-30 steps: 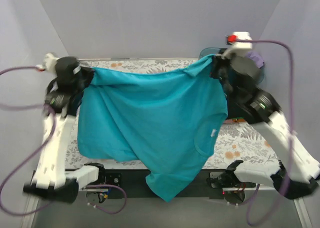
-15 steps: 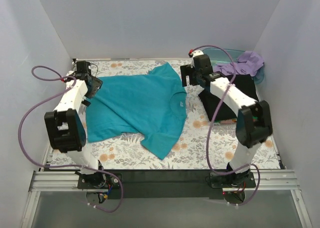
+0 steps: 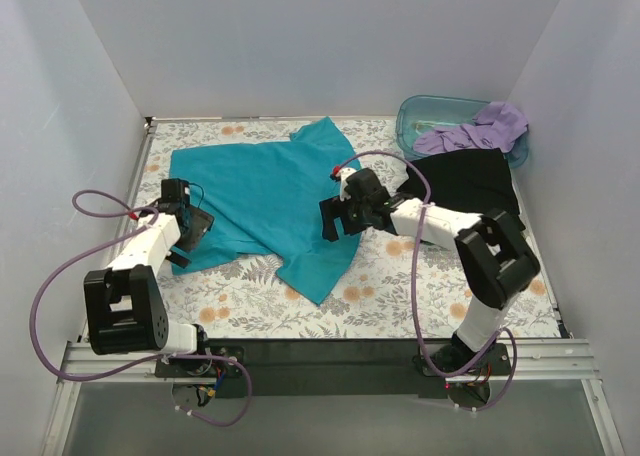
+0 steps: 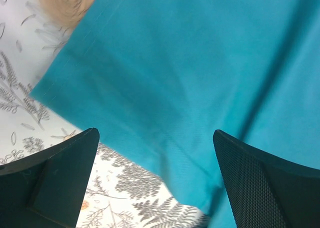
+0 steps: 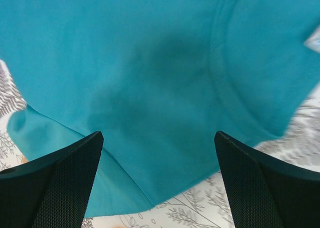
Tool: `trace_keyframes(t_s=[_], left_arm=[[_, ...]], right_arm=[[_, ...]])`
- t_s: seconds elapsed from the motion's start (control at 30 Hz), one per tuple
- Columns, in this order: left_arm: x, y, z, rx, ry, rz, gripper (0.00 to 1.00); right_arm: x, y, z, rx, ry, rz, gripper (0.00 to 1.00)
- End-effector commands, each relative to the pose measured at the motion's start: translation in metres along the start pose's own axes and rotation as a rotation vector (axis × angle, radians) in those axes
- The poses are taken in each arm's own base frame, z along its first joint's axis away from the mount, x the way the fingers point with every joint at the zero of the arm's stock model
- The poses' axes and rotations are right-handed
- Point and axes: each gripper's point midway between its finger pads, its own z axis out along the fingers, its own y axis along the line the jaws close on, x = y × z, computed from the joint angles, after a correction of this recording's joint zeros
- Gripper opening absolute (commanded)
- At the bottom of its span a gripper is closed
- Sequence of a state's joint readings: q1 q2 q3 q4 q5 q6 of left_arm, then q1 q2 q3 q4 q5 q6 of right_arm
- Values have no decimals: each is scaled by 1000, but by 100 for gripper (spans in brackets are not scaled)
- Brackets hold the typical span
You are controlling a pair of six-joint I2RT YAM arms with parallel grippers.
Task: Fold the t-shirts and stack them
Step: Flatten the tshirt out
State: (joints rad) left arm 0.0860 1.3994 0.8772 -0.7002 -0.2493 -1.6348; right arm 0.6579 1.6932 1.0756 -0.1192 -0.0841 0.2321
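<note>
On the surface (image 3: 400,276), the teal shirt (image 3: 260,191) is spread for folding, left fingers (image 4: 55,183) and right fingers (image 5: 50,188) held apart, hem likely gripped next.

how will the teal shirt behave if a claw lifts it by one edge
Probably floppy: the teal shirt lies flat with soft creases, so a lifted edge would likely drape and trail. It looks thin, so likely light for its spread. Pushed, it would probably bunch up on the floral cloth rather than slide as one piece.
</note>
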Motion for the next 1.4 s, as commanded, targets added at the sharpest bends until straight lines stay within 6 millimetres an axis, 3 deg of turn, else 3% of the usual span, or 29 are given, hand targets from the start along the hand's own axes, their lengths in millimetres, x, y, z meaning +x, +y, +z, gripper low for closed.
trace_keyframes(t_s=[0.0, 0.07, 0.27, 0.3, 0.37, 0.4, 0.5, 0.63, 0.7, 0.8, 1.0, 1.13, 1.23, 1.37], left_arm=[[4, 4, -1, 35, -19, -44, 98], [12, 7, 9, 35, -1, -34, 98], [25, 12, 38, -20, 43, 0, 98], [27, 9, 45, -28, 59, 11, 98], [27, 1, 50, -16, 76, 18, 98], [28, -4, 52, -8, 87, 27, 98], [26, -24, 57, 38, 109, 42, 98], [15, -46, 53, 87, 95, 65, 98], [12, -52, 45, 118, 96, 65, 98], [8, -42, 30, 97, 64, 30, 98], [-4, 13, 8, -85, -42, -64, 98], [-8, 7, 4, -29, -66, -87, 87], [-12, -4, 6, -7, -65, -79, 75], [-21, -16, 14, -12, -76, -70, 72]], right_arm=[[-3, 16, 19, -57, 3, 52, 98], [8, 2, 31, 5, 31, 89, 98], [44, -52, 37, 142, 113, 223, 98], [50, -71, 34, 193, 120, 260, 98], [53, -87, 30, 220, 123, 299, 98], [55, -107, 24, 281, 121, 330, 99], [57, -139, 13, 364, 109, 379, 98], [48, -159, 4, 397, 84, 390, 98], [40, -155, 3, 368, 72, 362, 98], [21, -148, -4, 331, 32, 324, 98], [-14, -121, -35, 244, -73, 225, 98], [-24, -104, -55, 223, -129, 172, 98], [-17, -100, -63, 228, -138, 165, 98], [-1, -97, -65, 224, -119, 163, 98]])
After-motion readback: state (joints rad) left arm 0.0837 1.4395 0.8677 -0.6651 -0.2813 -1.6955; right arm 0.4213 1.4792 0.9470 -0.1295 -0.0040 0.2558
